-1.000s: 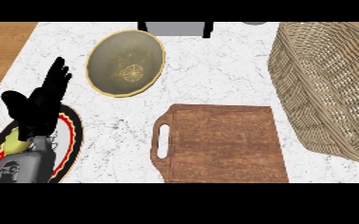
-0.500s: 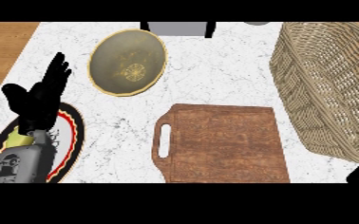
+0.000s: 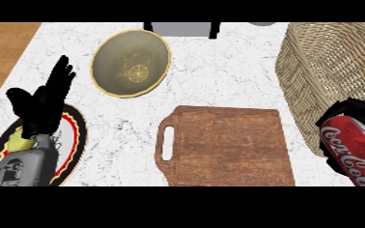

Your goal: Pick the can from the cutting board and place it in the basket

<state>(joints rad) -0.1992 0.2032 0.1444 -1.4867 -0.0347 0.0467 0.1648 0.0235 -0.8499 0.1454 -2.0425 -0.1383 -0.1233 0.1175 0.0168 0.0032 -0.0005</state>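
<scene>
Looks about halfway: the cutting board point(image 3: 231, 145) at lower centre is bare, the red can point(image 3: 347, 147) sits at the right edge with the right hand point(image 3: 335, 113) fingers curled round it, just beside the basket point(image 3: 321, 72), not in yet, left hand point(image 3: 44, 101) resting open.
</scene>
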